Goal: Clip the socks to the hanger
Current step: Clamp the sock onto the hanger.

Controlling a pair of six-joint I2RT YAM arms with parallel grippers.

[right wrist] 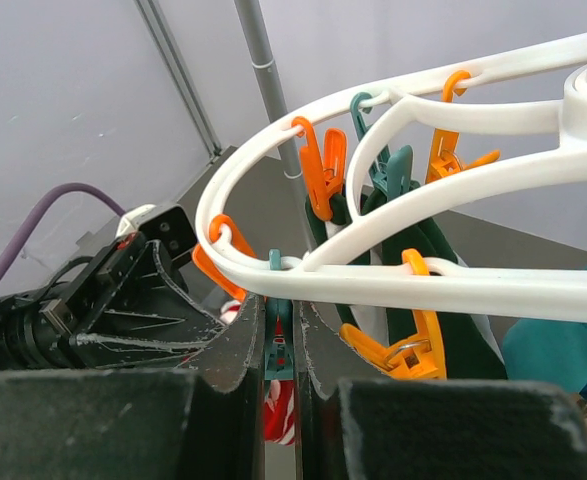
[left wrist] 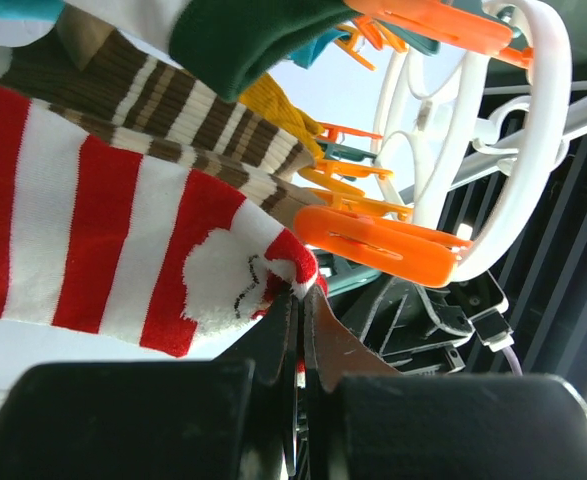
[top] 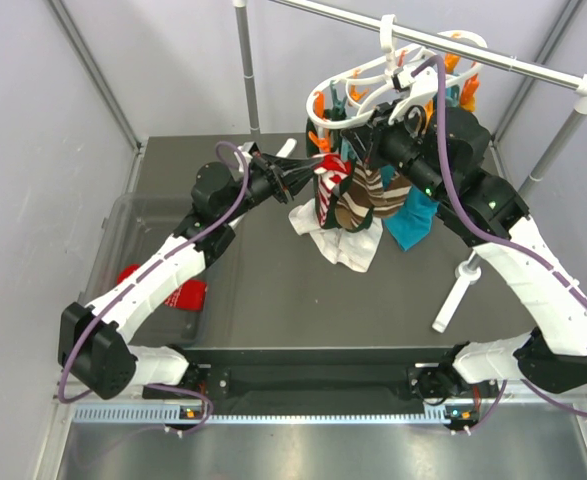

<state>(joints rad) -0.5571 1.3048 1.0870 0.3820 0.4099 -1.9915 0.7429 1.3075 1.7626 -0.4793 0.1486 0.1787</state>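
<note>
Red-and-white sock [left wrist: 93, 240], pinched shut in the left gripper [left wrist: 298, 292] high above the tabletop, awaits clipping; right gripper [right wrist: 278, 308] squeezes a teal clip [right wrist: 276, 360] on the hanger [right wrist: 493, 292], so the cuff must be fed in next

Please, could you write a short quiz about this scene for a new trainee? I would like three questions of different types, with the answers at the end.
1. True or false: the left hand grips the red-and-white sock by its edge.
2. Which colour is the clip between the fingers of the right hand? A) orange B) teal C) white
3. Fill in the missing word: the white hanger hangs by its hook on the grey metal ____.

Key: 1 true; 2 B; 3 rail.
</note>
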